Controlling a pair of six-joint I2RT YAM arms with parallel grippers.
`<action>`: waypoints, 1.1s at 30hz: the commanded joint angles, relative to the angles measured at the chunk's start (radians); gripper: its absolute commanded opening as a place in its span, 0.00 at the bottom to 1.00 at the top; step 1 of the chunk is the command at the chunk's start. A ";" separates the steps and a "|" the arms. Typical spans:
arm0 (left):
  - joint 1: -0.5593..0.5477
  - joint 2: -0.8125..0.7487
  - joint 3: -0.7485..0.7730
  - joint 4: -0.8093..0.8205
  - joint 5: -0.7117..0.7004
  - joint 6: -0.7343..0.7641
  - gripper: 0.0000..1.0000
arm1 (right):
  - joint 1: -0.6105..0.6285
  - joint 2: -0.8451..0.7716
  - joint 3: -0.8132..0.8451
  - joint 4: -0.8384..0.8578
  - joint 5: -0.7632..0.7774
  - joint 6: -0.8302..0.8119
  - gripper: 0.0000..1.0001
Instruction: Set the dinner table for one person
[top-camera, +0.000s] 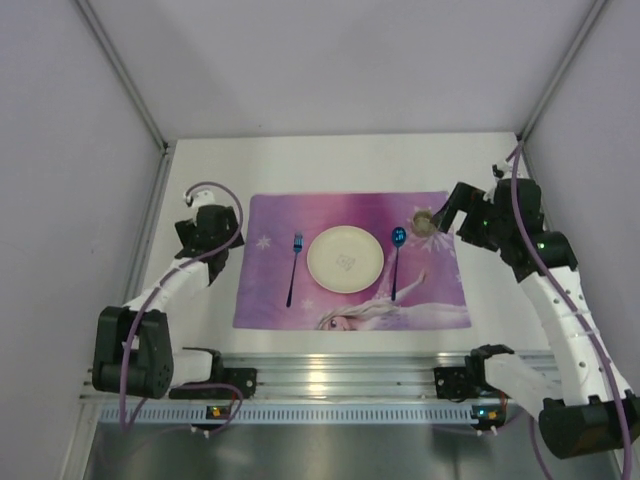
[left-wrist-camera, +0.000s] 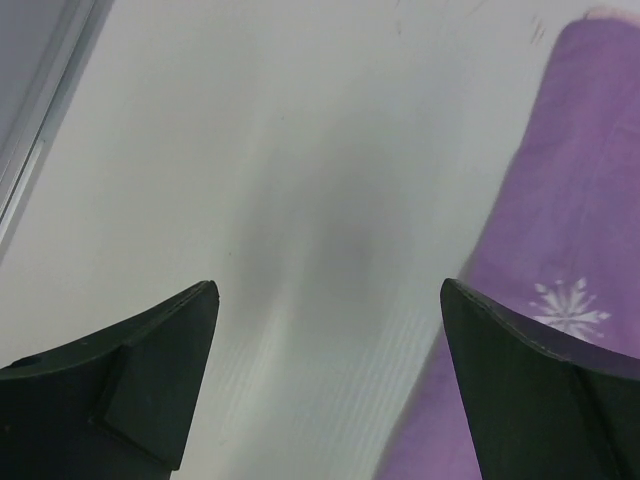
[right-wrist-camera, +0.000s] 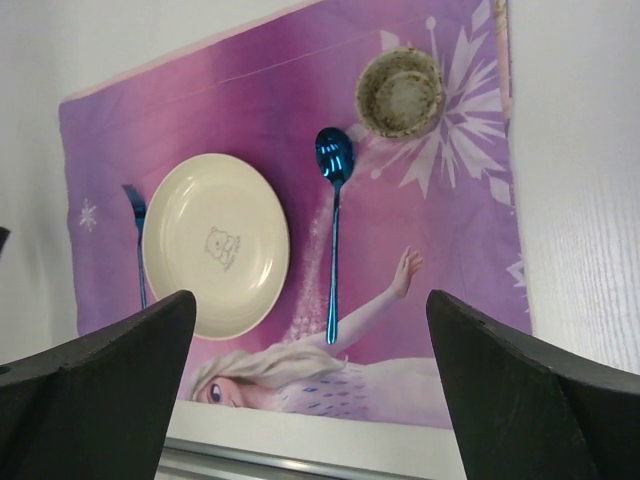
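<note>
risk gathers at the far right corner of the purple placemat (top-camera: 275, 215), where a small speckled cup (top-camera: 423, 221) stands just beside the right gripper (top-camera: 445, 212). a careless swing of its wide, empty fingers could tip the cup or drag the mat, skewing the blue spoon (top-camera: 397, 258), cream plate (top-camera: 345, 259) and fork (top-camera: 295, 265). cup and plate both look empty. the left gripper (left-wrist-camera: 330, 290), also spread wide and empty, hangs over the white dinner table (top-camera: 330, 160), which lies under everything.
</note>
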 joint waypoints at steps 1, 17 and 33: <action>0.001 -0.045 -0.099 0.402 -0.047 0.124 0.98 | 0.016 -0.111 -0.055 0.104 -0.055 0.018 1.00; 0.073 0.261 -0.319 1.032 0.294 0.243 0.99 | 0.019 -0.197 -0.111 0.119 0.061 -0.025 1.00; 0.069 0.291 -0.400 1.203 0.290 0.255 0.99 | 0.010 -0.100 -0.901 1.422 0.362 -0.584 1.00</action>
